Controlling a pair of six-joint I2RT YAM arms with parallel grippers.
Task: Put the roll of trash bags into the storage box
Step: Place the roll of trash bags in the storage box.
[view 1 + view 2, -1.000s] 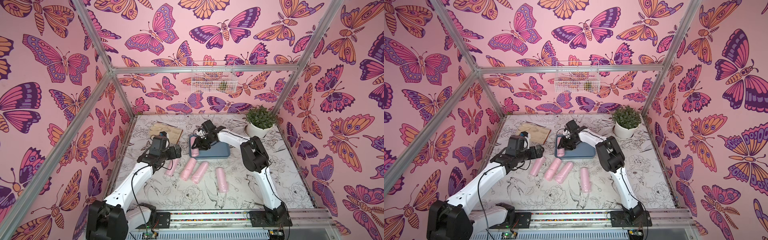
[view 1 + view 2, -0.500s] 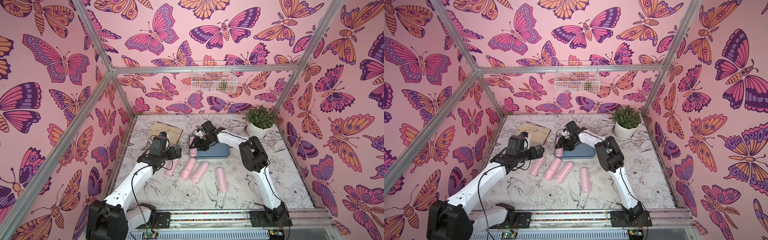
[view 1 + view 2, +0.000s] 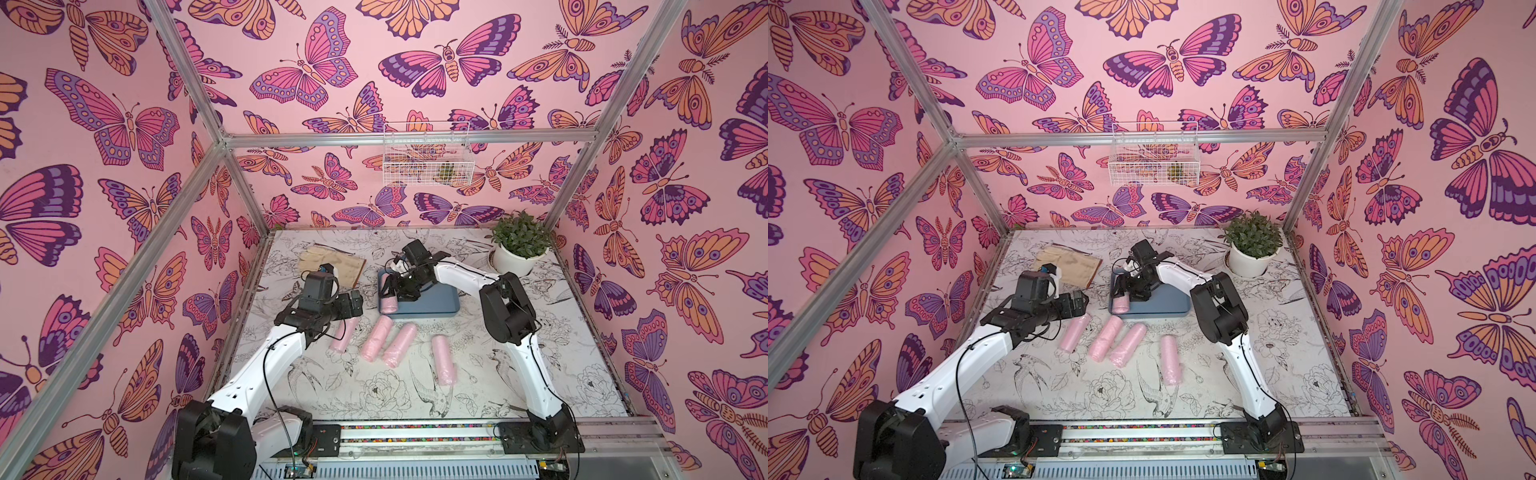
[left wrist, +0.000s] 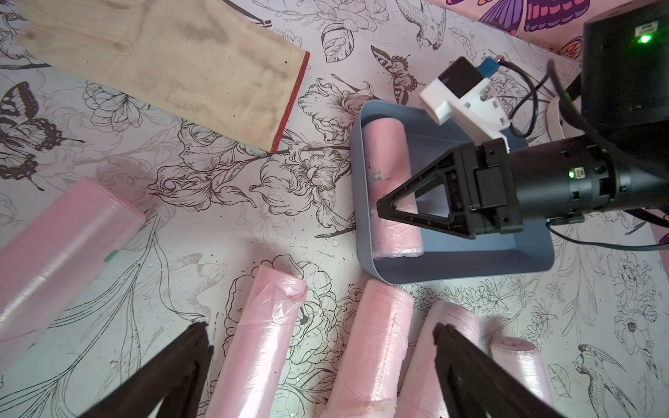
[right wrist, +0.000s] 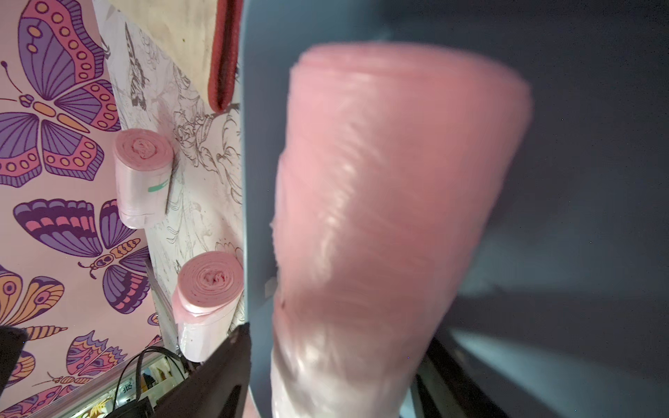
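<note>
The roll of trash bags (image 4: pixel 385 155) now lies inside the storage box (image 4: pixel 470 260), on its floor, along the short wall on the side of the left arm. The right gripper (image 3: pixel 391 291) stands over it with one finger on each side. In the right wrist view I see a thin strip of blue floor between finger and roll, so I judge the jaws to be parted and not pressing (the picture is blurred, so I say this with some care). The left gripper (image 4: pixel 320 327) is spread wide and holds nothing; it hovers above the loose pink rolls (image 3: pixel 376 338) on the table, just beside the box. The danger I see is in the retreat. The roll's thin film can catch on a fingertip and the roll can then rise with the gripper, or roll over the low rim, which is very near. The box looks light, so a finger that touches its wall may push it toward the work glove (image 4: pixel 173 65). The two arms are also near each other. Compared with one second ago, the top views show almost the same scene: box, loose rolls and left arm are in the same places, while the right jaws have widened around the roll.
</note>
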